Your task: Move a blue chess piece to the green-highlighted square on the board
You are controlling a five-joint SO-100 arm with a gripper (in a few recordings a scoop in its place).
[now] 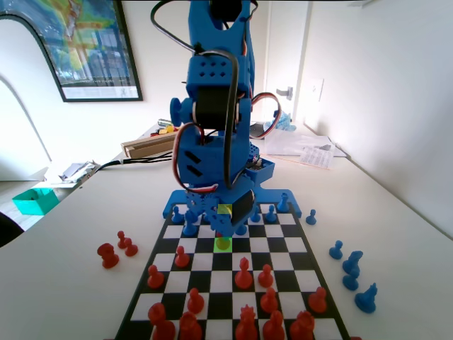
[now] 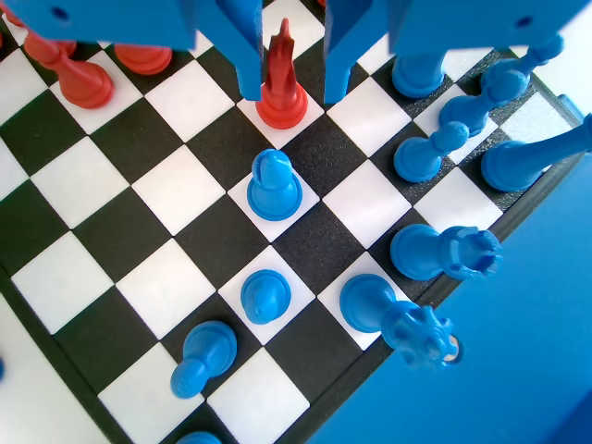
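On the board (image 2: 55, 222), blue pawns line the near rows in the wrist view. At centre, the red chess piece (image 2: 274, 185) stands alone, just beneath the gripper (image 2: 291, 79), jaws parted and empty, apparently about to be gripped on the green-highlighted square (image 1: 223, 244).
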